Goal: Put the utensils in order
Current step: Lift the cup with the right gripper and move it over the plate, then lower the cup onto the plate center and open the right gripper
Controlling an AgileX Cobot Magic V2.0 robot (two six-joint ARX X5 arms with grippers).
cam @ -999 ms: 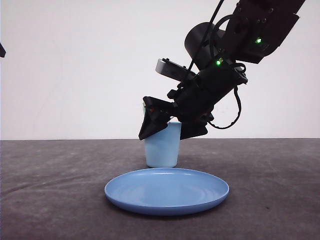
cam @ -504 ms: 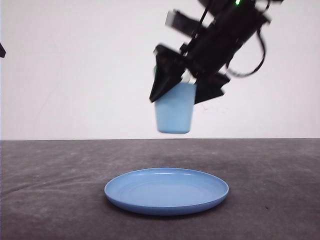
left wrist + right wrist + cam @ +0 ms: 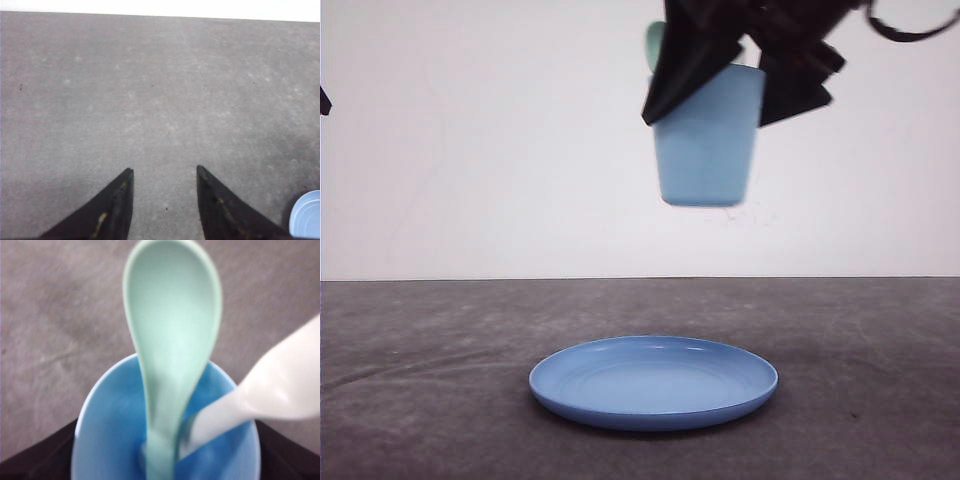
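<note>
1. Fingers of the right gripper (image 3: 740,75) are clamped on the light blue cup (image 3: 706,140), one on each side of its upper wall; I hold it high in the air, well above the table (image 3: 420,380).
2. Spoon (image 3: 172,340), mint green: stands handle-down inside the cup, oval bowl up above the rim. In the front view a sliver of its bowl peeks out beside the near finger.
3. Fork (image 3: 270,390), white: leans in the same cup beside the spoon, head out over the rim; too blurred for me to count tines.
4. Change logged: a second ago the cup stood on the table behind the plate with the gripper around it; half a second ago it was well off the surface; now it is far higher and nearer the camera. I judge both utensils already gathered and the cup in transit to its final place.
5. Plate (image 3: 653,382), round, blue: lies flat on the table, below the cup and slightly to its left, nothing on it.
6. Left gripper (image 3: 165,172): fingers parted, gripping nothing, hovering over bare table, a blue rim (image 3: 306,216) near one fingertip.
7. Obstructions: none between cup and plate that I can see.
</note>
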